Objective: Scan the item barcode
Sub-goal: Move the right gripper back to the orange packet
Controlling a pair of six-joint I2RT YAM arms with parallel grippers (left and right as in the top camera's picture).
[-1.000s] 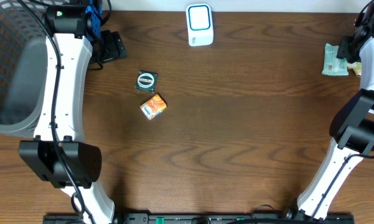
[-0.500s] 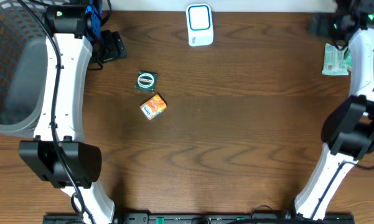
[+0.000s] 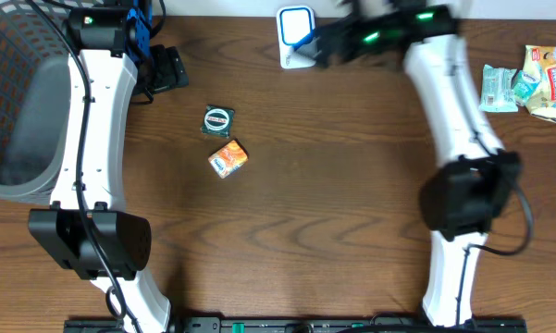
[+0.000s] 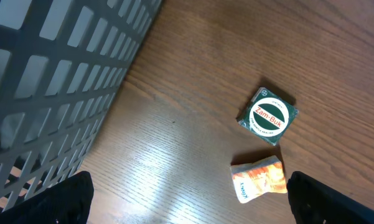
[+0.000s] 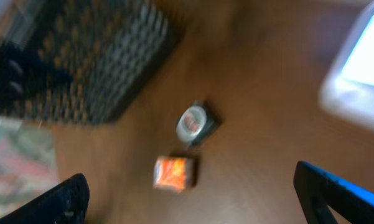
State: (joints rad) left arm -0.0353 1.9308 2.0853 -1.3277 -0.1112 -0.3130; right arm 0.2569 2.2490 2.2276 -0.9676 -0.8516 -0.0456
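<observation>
Two small items lie left of centre on the wooden table: a green Zam-Buk tin [image 3: 218, 120] [image 4: 269, 116] [image 5: 196, 124] and an orange tissue pack [image 3: 228, 158] [image 4: 258, 178] [image 5: 173, 172] just in front of it. The white scanner with a blue-framed window [image 3: 297, 35] [image 5: 358, 68] stands at the back edge. My left gripper [image 3: 171, 69] [image 4: 188, 202] hovers open, back left of the tin. My right gripper [image 3: 328, 43] [image 5: 196, 205], blurred by motion, is open and empty beside the scanner, high above the two items.
A dark mesh basket [image 3: 18, 102] [image 4: 50, 81] [image 5: 99, 62] fills the left edge. A green packet [image 3: 498, 88] and a yellow-red snack packet [image 3: 550, 83] lie at the far right edge.
The right arm has swung from the far right edge leftward to beside the scanner, its jaws opening wide. The snack packet now lies uncovered at the right. The left arm has not moved.
</observation>
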